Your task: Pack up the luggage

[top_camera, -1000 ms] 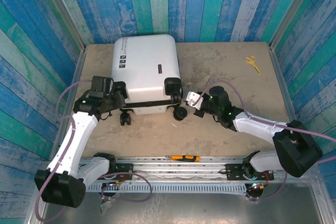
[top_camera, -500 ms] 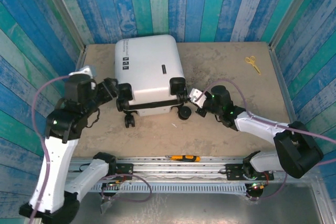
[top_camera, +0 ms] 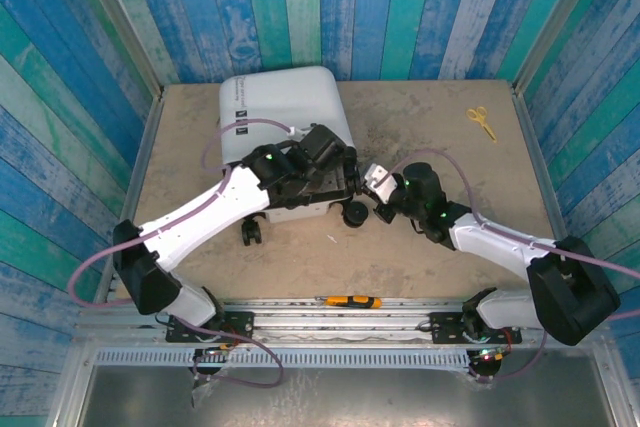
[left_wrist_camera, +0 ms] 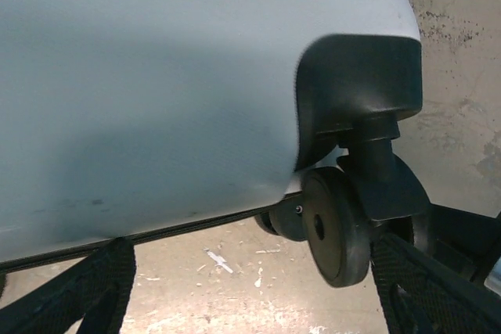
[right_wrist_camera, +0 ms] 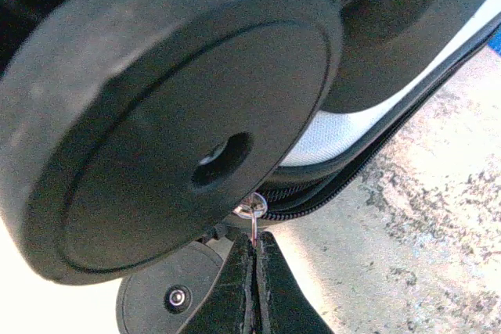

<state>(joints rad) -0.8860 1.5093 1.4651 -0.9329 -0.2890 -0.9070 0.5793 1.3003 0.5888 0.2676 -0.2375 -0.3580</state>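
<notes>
Lying closed toward the far edge of the tabletop [top_camera: 450, 237], left of centre: large white hard-shell suitcase [top_camera: 275, 97] with black wheels [left_wrist_camera: 333, 228]. Risk, as judged: a tug on the small silver zipper pull [right_wrist_camera: 252, 207] could drag the unbraced case or slip the tab free. Right gripper [right_wrist_camera: 254, 246] fingers [right_wrist_camera: 231, 299] together, pinching that pull; left gripper [left_wrist_camera: 250, 249] fingers [left_wrist_camera: 94, 287] wide apart over the case's near right corner, holding nothing.
</notes>
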